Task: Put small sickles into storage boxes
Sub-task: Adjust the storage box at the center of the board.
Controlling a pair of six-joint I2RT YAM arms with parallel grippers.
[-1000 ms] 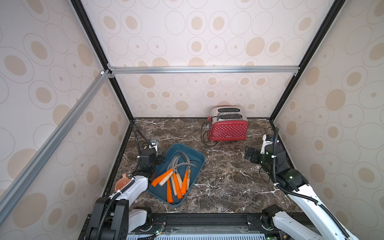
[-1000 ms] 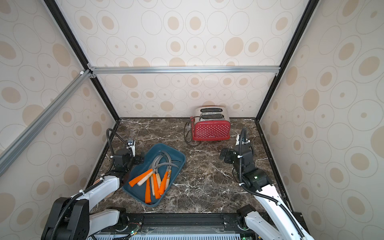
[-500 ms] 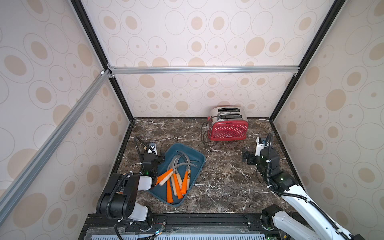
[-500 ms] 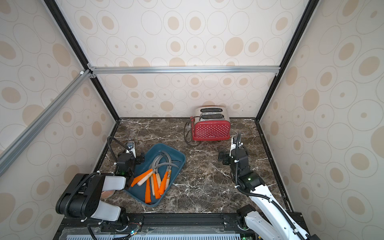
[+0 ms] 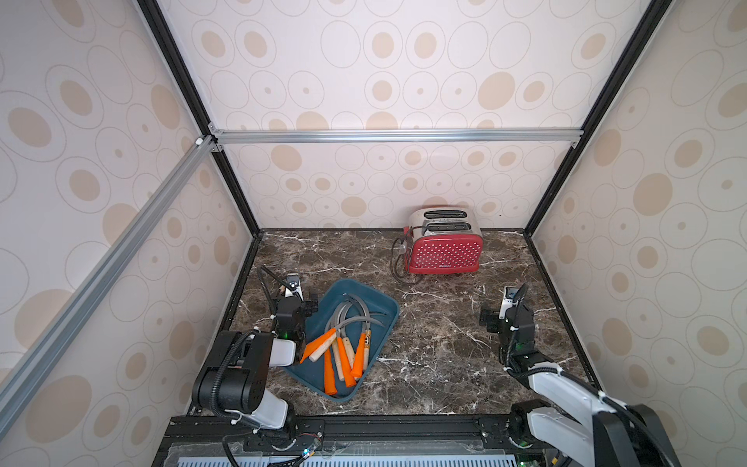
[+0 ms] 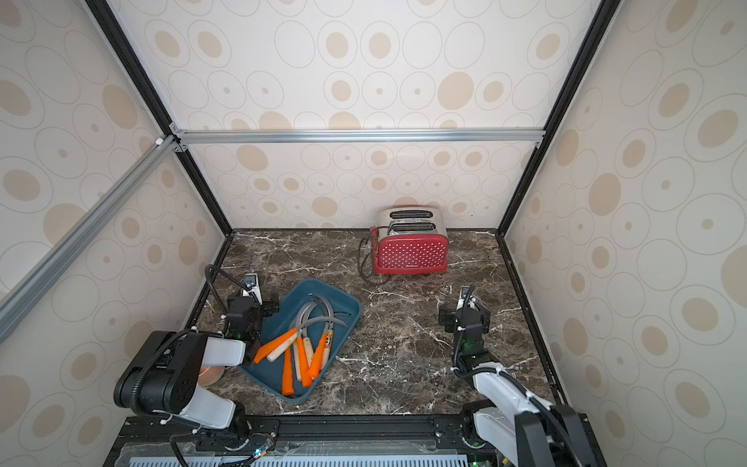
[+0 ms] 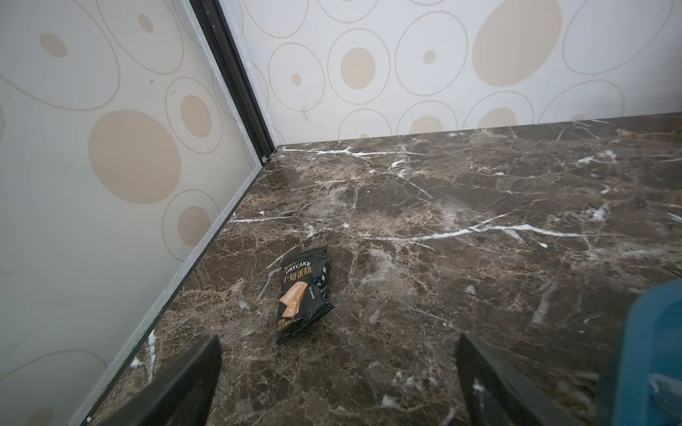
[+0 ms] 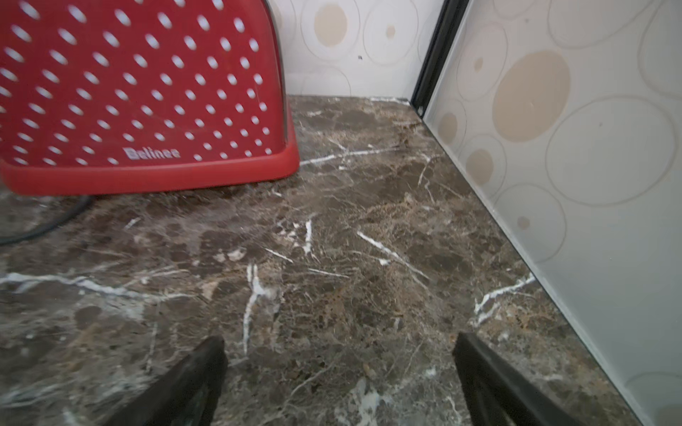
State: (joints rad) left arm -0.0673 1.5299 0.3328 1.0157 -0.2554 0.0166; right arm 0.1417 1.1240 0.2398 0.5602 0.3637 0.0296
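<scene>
The storage box is a dark teal tray (image 5: 343, 288) (image 6: 311, 289) left of the table's middle, and its corner shows in the left wrist view (image 7: 657, 350). Several small sickles (image 5: 343, 347) (image 6: 303, 347) lie inside it, grey blades toward the back, orange and pale wood handles toward the front. My left gripper (image 5: 295, 301) (image 6: 258, 301) (image 7: 337, 343) hovers low beside the tray's left rim, open and empty. Over bare marble at the right, my right gripper (image 5: 507, 311) (image 6: 465, 311) (image 8: 339, 341) is also open and empty.
A red polka-dot toaster (image 5: 444, 250) (image 6: 410, 252) (image 8: 140, 92) stands at the back with its black cord (image 5: 398, 267) looped on its left. A black snack packet (image 7: 302, 295) lies ahead of the left gripper near the left wall. Walls enclose three sides.
The left arm has folded back, raising its elbow at the front left, with its gripper slightly nearer the front. The right gripper has drawn back toward the front. Both stay open.
</scene>
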